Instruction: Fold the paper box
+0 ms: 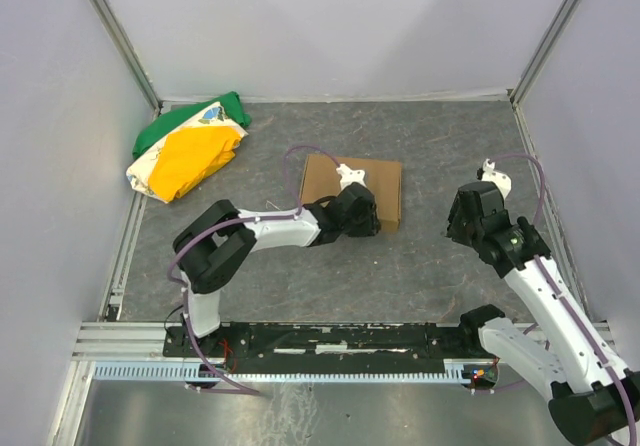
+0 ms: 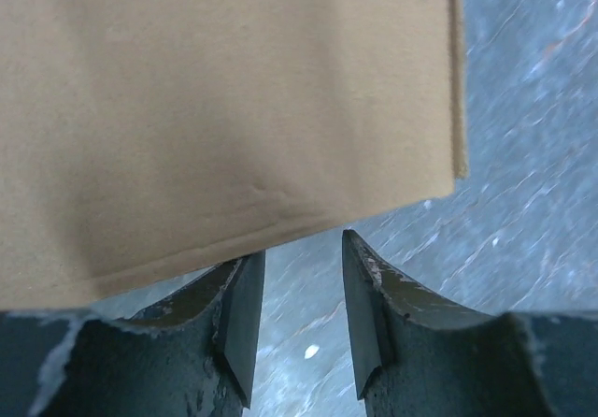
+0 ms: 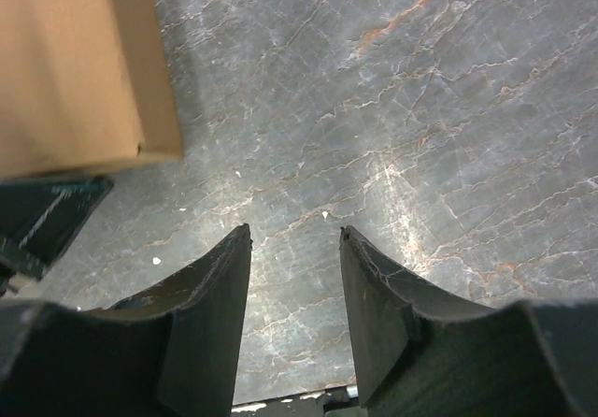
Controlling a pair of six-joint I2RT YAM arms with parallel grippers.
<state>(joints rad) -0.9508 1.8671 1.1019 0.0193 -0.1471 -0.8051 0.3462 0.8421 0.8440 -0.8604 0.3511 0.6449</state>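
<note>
**Overhead view.** The paper box (image 1: 352,188) lies as a compact brown rectangle near the middle of the dark, veined surface (image 1: 430,286). The left arm (image 1: 280,231) reaches across to the box's near edge. There the left pincer (image 1: 362,218) covers part of that edge, so the gap between its fingers cannot be read from above. The right pincer (image 1: 458,224) hangs over bare surface to the right of the box, apart from it.

**Left wrist view.** This shows what the overhead view hides. The left pincer (image 2: 299,286) stands partly open and holds nothing, with only the surface visible in its gap. The box (image 2: 224,108) fills the upper part of the view, its near edge just past the fingertips (image 2: 238,314). Whether it touches them cannot be told.

**Right wrist view.** The right pincer (image 3: 294,258) is likewise parted and empty above the grey surface. One corner of the box (image 3: 75,62) shows at upper left, with a dark part of the left arm (image 3: 42,221) just below it (not resolved further).

**Surroundings.** A green, yellow and white cloth bundle (image 1: 188,151) lies toward the far left corner, well apart from the box. Pale walls (image 1: 330,26) enclose the surface on three sides. A metal rail (image 1: 130,338) along the near edge carries both arm bases.
</note>
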